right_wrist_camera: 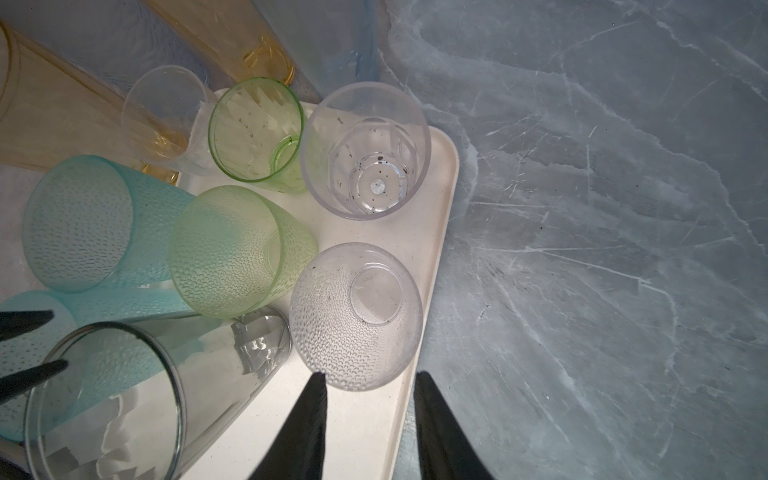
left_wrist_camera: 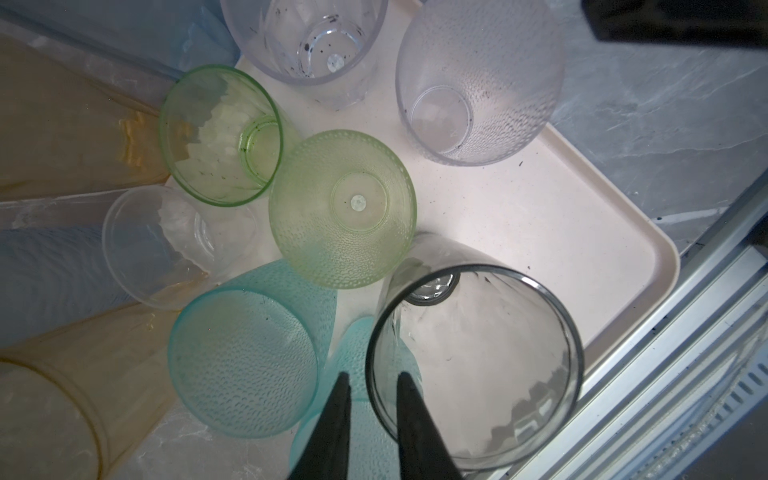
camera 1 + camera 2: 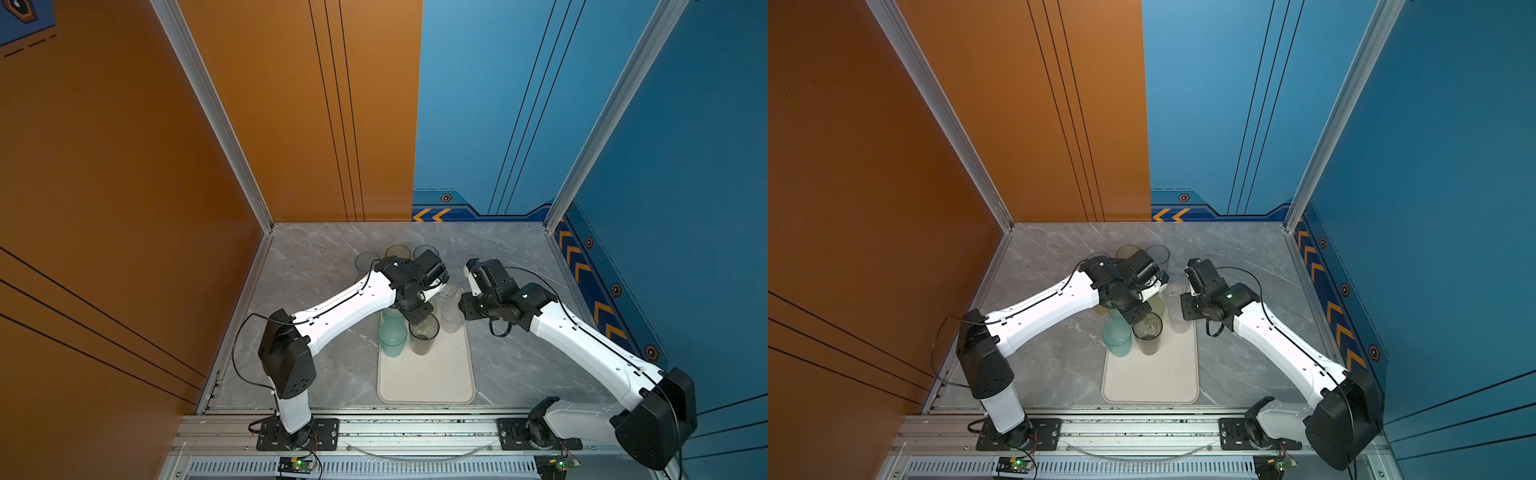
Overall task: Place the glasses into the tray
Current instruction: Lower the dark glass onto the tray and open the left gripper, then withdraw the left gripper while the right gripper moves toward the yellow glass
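Left wrist view, lower centre: left hand (image 2: 372, 376) w/ jaws a little apart, astride rim wall of smoky grey tumbler (image 2: 498, 395). One finger inside, one outside, gap visible each side, so open, not pinching. Same tumbler upright on tray (image 2: 561, 216), lower right of frame, nr tray corner. Lower left beside it: two teal tumblers (image 2: 245, 361). Mid-frame: dimpled green tumbler (image 2: 343, 208); upper left of that, faceted green tumbler (image 2: 220, 133). Top of frame: faceted clear tumbler (image 2: 307, 37) and dimpled clear tumbler (image 2: 478, 83), both on tray. Left edge: small clear tumbler (image 2: 166, 245) by tray corner; on or off tray, can't tell. Right wrist view, bottom centre: right hand (image 1: 370, 374) open, nothing btwn fingers, over tray rim, nr dimpled clear tumbler. Both top views: tray at lower centre of worktop (image 3: 324, 266), tumblers bunched at its upper end; yellow tumbler (image 3: 398, 251) & pale blue tumbler (image 3: 426, 250) off tray, on worktop just above it in frame.
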